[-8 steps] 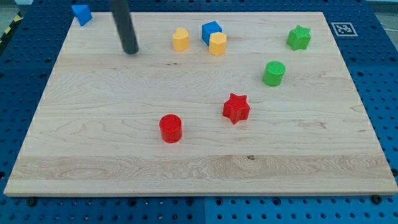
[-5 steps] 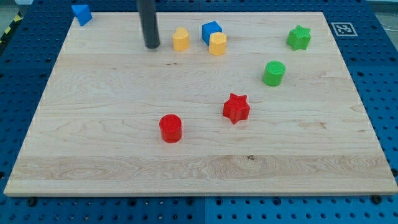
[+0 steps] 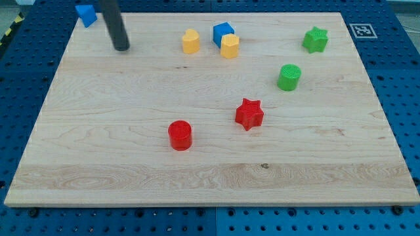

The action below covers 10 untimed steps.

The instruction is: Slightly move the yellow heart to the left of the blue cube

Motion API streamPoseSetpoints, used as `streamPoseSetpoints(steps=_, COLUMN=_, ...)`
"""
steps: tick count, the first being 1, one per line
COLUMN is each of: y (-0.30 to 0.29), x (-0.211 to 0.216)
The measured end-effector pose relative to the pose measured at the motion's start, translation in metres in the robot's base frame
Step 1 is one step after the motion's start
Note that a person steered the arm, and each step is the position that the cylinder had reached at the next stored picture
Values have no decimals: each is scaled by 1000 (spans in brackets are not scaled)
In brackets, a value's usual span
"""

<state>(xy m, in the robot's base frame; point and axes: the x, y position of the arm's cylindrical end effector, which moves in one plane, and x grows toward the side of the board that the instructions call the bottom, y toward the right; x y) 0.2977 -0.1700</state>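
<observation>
The yellow heart [image 3: 191, 40] lies near the view's top, a short gap to the left of the blue cube [image 3: 222, 31]. A second yellow block [image 3: 230, 46], roughly hexagonal, touches the cube's lower right side. My tip [image 3: 121, 48] rests on the board well to the left of the yellow heart, at about the same height in the view and apart from every block.
A small blue block [image 3: 85, 13] sits at the board's top left corner, just up and left of the rod. A green star [image 3: 315, 39] and a green cylinder [image 3: 289, 77] are at the right. A red star [image 3: 249, 113] and a red cylinder [image 3: 180, 135] are in the middle.
My tip first moved right toward the yellow heart, then swung back left, ending farther left than at the start. No block has moved.
</observation>
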Motion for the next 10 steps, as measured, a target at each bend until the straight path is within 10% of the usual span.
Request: streamPoseSetpoints(steps=10, y=82, x=-7)
